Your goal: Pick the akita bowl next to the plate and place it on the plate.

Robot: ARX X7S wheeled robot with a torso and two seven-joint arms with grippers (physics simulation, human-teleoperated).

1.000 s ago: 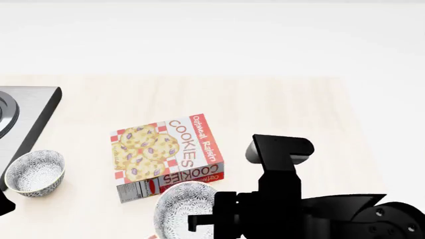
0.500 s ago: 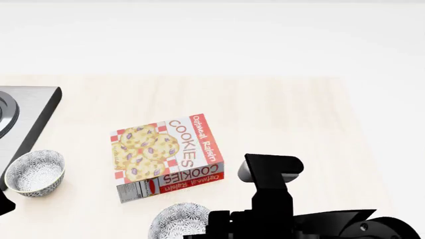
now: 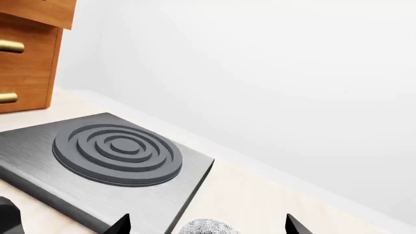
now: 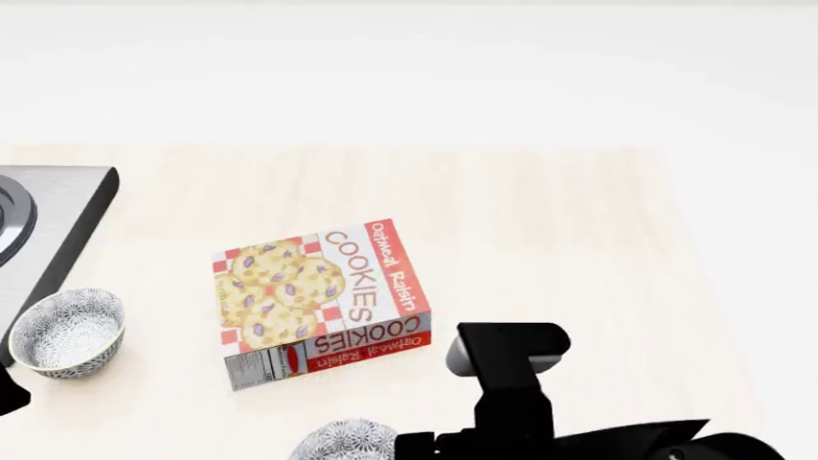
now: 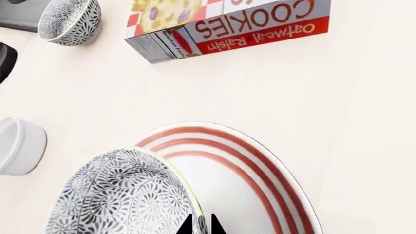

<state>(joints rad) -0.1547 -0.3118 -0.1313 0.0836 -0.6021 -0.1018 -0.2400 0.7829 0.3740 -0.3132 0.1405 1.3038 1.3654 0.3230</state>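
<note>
My right gripper (image 5: 200, 225) is shut on the rim of an akita bowl (image 5: 123, 195), speckled grey and white. The bowl hangs tilted over the near part of the plate (image 5: 260, 180), a wide white disc with red rings. In the head view this bowl (image 4: 343, 441) shows only at the bottom edge beside the black right arm (image 4: 511, 402), and the plate is out of view there. A second, identical bowl (image 4: 67, 331) rests by the stove. In the left wrist view its speckled top (image 3: 206, 227) shows between the tips of my left gripper (image 3: 208, 231), which is open with nothing held.
A cookie box (image 4: 320, 297) lies flat mid-table, just beyond the plate (image 5: 247, 24). A grey stove plate (image 4: 57, 216) with a ringed burner (image 3: 117, 153) sits at the left. A plain white cup (image 5: 19, 146) stands near the plate. Wooden drawers (image 3: 26, 53) rise behind the stove.
The right arm has carried the held bowl toward the near edge of the head view, so less of it shows. The other bowl, the box and the left arm have not moved.
</note>
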